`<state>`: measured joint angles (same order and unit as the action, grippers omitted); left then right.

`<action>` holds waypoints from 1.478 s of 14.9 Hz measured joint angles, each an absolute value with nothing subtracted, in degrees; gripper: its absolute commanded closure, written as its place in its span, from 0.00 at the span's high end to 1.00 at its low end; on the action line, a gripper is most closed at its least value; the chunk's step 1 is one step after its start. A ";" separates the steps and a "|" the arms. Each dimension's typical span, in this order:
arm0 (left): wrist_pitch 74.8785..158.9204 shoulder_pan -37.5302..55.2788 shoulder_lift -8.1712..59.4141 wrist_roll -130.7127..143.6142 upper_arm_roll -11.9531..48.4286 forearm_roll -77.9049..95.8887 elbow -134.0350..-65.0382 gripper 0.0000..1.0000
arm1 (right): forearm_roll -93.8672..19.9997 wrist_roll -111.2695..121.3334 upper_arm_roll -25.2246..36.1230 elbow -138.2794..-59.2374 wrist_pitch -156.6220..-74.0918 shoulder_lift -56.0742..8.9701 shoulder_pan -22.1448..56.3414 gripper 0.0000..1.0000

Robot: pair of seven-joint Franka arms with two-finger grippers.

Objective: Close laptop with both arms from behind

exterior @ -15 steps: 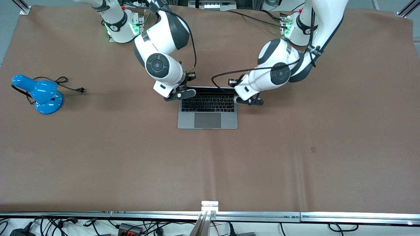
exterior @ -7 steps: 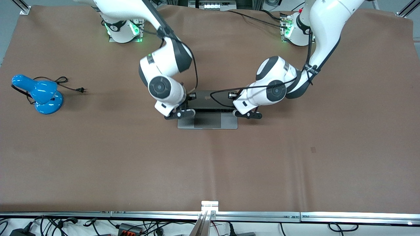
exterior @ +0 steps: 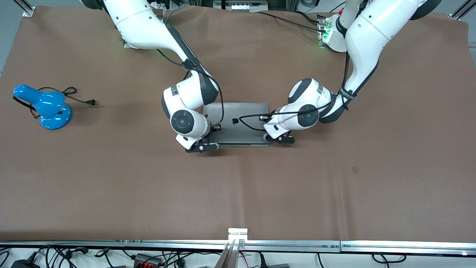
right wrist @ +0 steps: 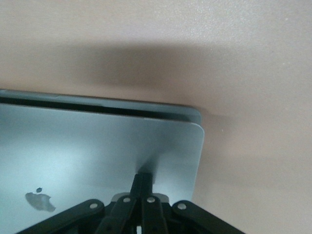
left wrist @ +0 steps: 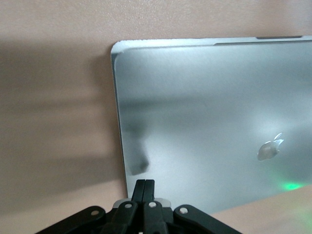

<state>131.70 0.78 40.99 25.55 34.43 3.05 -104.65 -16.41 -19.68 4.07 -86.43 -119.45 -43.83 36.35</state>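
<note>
The silver-grey laptop (exterior: 241,128) lies mid-table with its lid down, the black apple logo (exterior: 235,121) facing up. In the right wrist view the laptop (right wrist: 97,156) still shows a thin dark slit between lid and base. My right gripper (exterior: 202,146) is shut, its fingertips (right wrist: 141,181) resting on the lid near the corner at the right arm's end. My left gripper (exterior: 277,138) is shut, its fingertips (left wrist: 145,187) pressing the lid (left wrist: 204,131) near the corner at the left arm's end. Neither gripper holds anything.
A blue desk lamp (exterior: 44,106) with a black cord and plug (exterior: 91,101) sits toward the right arm's end of the brown table. A metal rail (exterior: 238,243) runs along the table edge nearest the camera, with cables below it.
Both grippers have swept toward the front camera and down, pushing the lid from upright to almost flat. The keyboard and trackpad are now covered and the lid's logo shows.
</note>
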 measured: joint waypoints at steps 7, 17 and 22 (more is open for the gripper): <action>133.76 5.78 41.63 25.65 30.28 2.80 -103.65 0.01 | -16.35 -19.68 4.04 -85.76 -120.66 -45.30 36.47 0.00; 104.84 -4.19 24.51 23.67 28.95 2.50 -98.26 0.01 | -14.61 -19.39 15.01 -82.94 -103.44 -32.00 36.27 0.13; 89.95 -14.99 13.28 11.93 27.89 2.39 -97.71 0.28 | -14.58 -18.74 22.47 -83.04 -100.52 -24.67 36.00 1.00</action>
